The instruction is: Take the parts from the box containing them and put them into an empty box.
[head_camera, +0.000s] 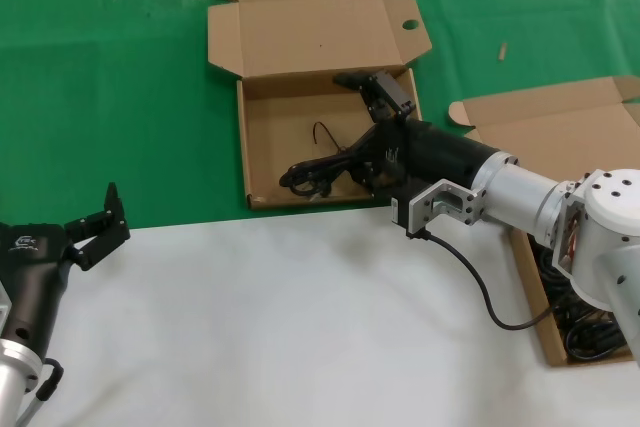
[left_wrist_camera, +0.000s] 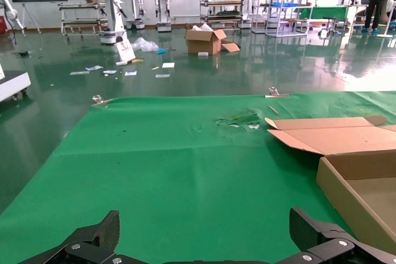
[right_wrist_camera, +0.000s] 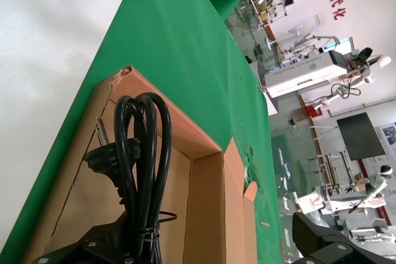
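1. Right tool, open beside a coiled power cord, reaches from the right over the near part of the empty box
2. The cord's long axis runs left to right; its free looped end and plug point left, toward the box's near left corner, the loops close to the near wall. Whether it touches the floor of the box cannot be told
3. The empty box sits on the green cloth, its near wall just beside the cloth's edge; its lid stands open on the far side, round-holed flap to the right
4. The box containing them lies at right, more cords inside
5. Left tool, released with fingers apart, waits low at near left over the white desk, well apart from both boxes
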You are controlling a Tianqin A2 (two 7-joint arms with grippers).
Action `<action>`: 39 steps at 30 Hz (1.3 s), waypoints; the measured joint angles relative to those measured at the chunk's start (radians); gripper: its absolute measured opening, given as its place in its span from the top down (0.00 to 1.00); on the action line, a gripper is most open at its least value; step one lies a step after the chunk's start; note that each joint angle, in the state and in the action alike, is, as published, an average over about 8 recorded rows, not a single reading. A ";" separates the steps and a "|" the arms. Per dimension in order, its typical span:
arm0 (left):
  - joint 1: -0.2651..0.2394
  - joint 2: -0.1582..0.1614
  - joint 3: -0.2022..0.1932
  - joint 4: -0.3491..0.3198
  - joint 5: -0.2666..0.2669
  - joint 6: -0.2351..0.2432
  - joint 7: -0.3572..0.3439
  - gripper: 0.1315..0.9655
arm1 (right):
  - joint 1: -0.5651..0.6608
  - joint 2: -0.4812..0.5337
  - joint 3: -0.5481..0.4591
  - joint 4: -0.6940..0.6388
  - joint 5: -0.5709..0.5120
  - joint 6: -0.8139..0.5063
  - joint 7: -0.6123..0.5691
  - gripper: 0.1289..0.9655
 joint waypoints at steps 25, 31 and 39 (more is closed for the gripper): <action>0.000 0.000 0.000 0.000 0.000 0.000 0.000 0.00 | -0.003 0.000 0.001 0.003 0.000 0.002 0.005 0.00; 0.000 0.000 0.000 0.000 0.000 0.000 0.000 0.00 | -0.030 0.002 0.007 0.033 0.002 0.030 0.062 0.00; 0.000 0.000 0.000 0.000 0.000 0.000 0.000 0.00 | -0.097 0.007 0.024 0.108 0.006 0.096 0.201 0.00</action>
